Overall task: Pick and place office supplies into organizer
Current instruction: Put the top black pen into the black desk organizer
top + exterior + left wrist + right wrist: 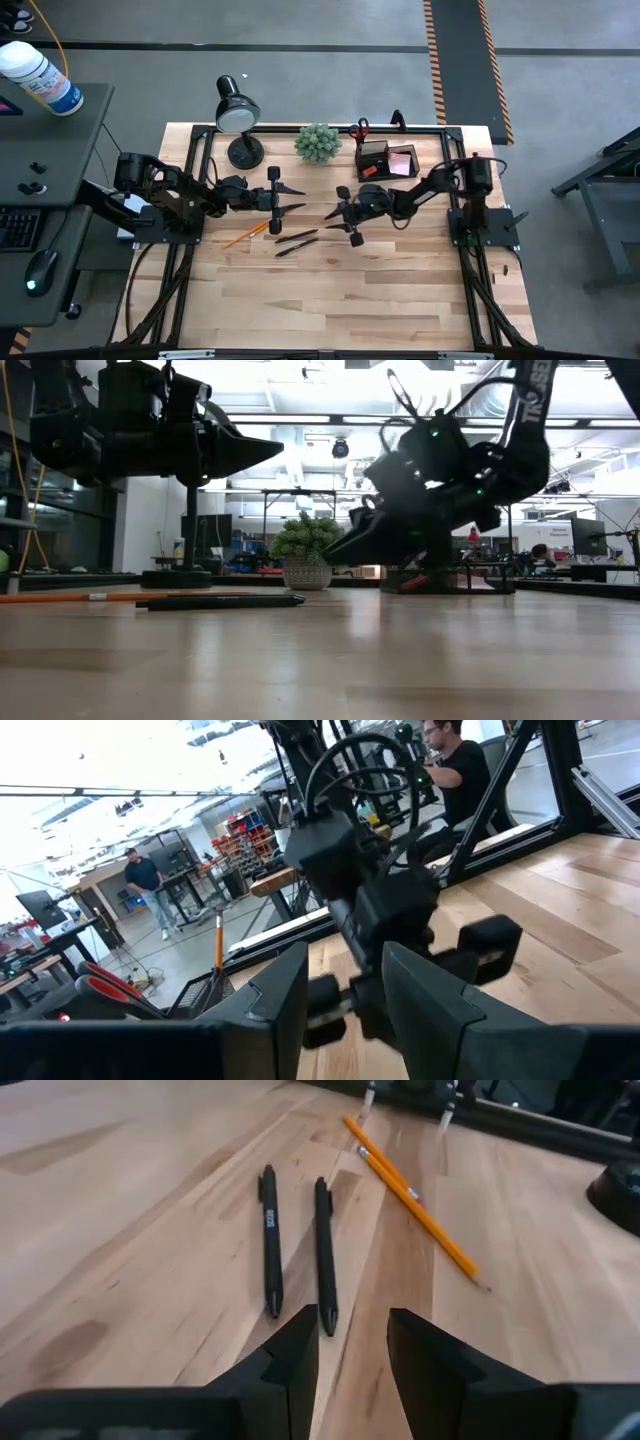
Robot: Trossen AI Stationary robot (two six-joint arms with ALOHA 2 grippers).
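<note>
Two black pens (270, 1240) (325, 1250) lie side by side on the wooden table, just ahead of my right gripper (350, 1340), which hovers low above the table, open, tilted down, with nothing between its fingers. Orange pencils (415, 1205) lie beyond the pens. In the high view the pens (296, 238) lie mid-table and the pencil (245, 235) to their left. My left gripper (300, 200) hangs level above the table, open and empty, facing my right gripper (328, 220). The black organizer (375, 160) stands at the far right with red-handled scissors (360, 128) and a pink pad (403, 162) in it.
A black desk lamp (237, 110) and a green plant ball (318, 142) stand along the far edge, left of the organizer. The near half of the table (340, 300) is bare wood. People stand in the room beyond the table.
</note>
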